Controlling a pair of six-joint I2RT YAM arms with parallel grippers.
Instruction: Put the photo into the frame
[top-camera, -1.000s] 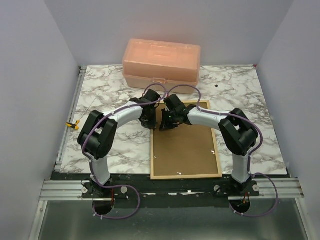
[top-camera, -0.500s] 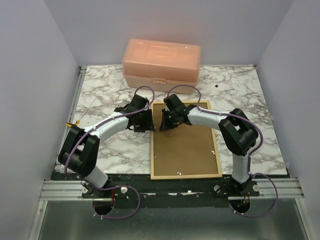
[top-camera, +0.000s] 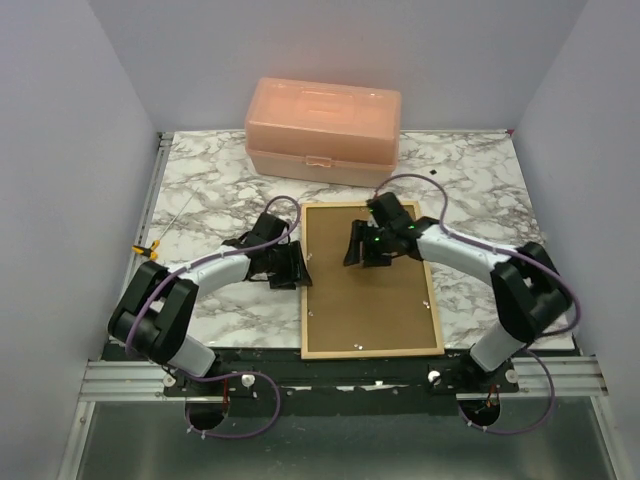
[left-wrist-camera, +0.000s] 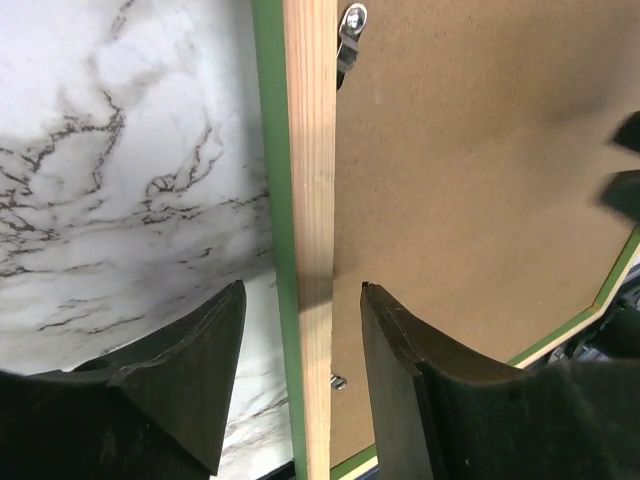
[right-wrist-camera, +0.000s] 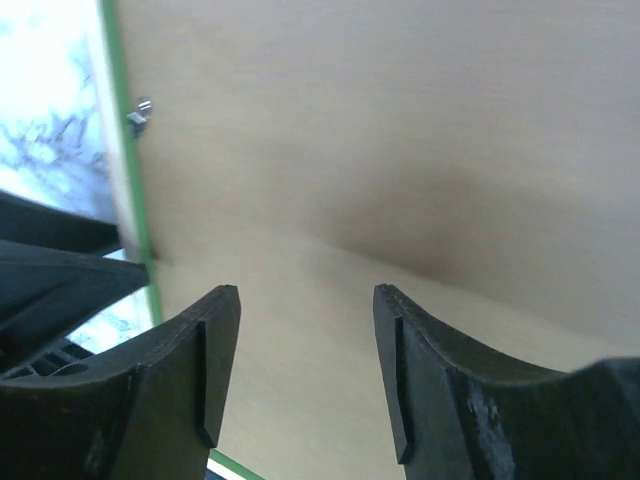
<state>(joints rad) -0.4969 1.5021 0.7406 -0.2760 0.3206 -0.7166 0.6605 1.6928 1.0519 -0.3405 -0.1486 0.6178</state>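
Observation:
The frame (top-camera: 372, 352) lies back-up on the marble table, with a pale wood rim and a green edge. A brown backing board (top-camera: 375, 300) fills it. The photo is hidden. My left gripper (top-camera: 296, 266) is at the frame's left rail. In the left wrist view it (left-wrist-camera: 303, 300) is open, a finger on each side of the rail (left-wrist-camera: 310, 150) with gaps both ways. My right gripper (top-camera: 361, 246) hovers over the upper part of the board. In the right wrist view it (right-wrist-camera: 307, 295) stands open with nothing between its fingers, only bare board (right-wrist-camera: 400, 150) beneath.
A peach plastic box (top-camera: 323, 128) stands shut at the back, just beyond the frame's far end. Small metal clips (left-wrist-camera: 349, 28) sit along the frame's inner edge. A yellow-tipped item (top-camera: 147, 250) lies at the table's left edge.
Both grippers have opened. The left arm drew back and down along the frame's left rail. The right arm swung right, from the frame's top-left corner to over the board.

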